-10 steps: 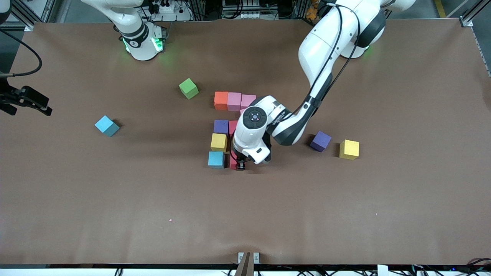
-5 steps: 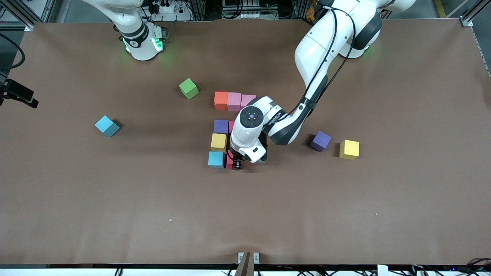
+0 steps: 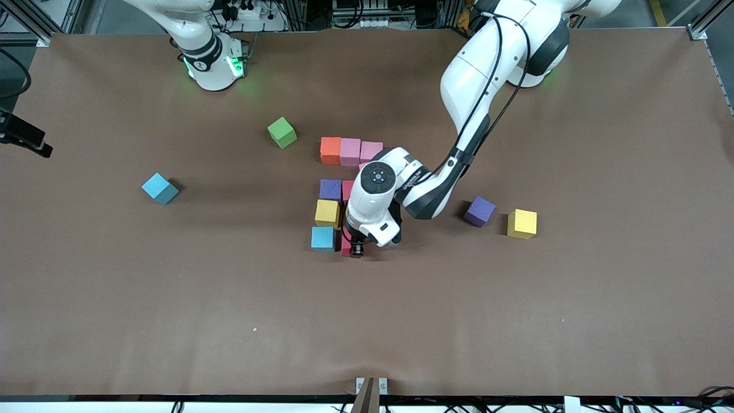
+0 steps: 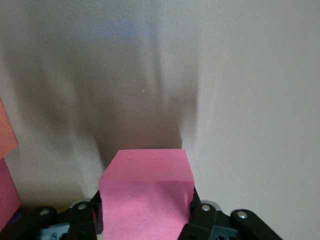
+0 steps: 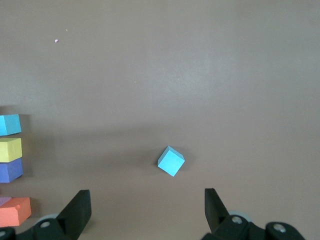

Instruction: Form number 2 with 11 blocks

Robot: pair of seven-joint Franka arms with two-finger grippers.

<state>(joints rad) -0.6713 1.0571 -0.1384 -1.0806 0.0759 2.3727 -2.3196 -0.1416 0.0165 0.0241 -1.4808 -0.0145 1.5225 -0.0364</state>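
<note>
At frame center, the left gripper [image 3: 354,248] clamps a pink cube [image 4: 146,192] beside the light blue cube [image 3: 323,238]; right gripper [image 5: 147,207] waits, spread wide.

We see the left arm reaching from its base down across the table's middle, wrist bent steeply downward, its left gripper [image 3: 354,248] low at the table with both fingers [image 4: 83,220] pressed against the sides of a pink block [image 4: 146,197]. The right arm waits off toward its own end of the table, the right gripper [image 5: 147,212] raised, its fingers [image 5: 76,214] spread wide and holding nothing.
</note>
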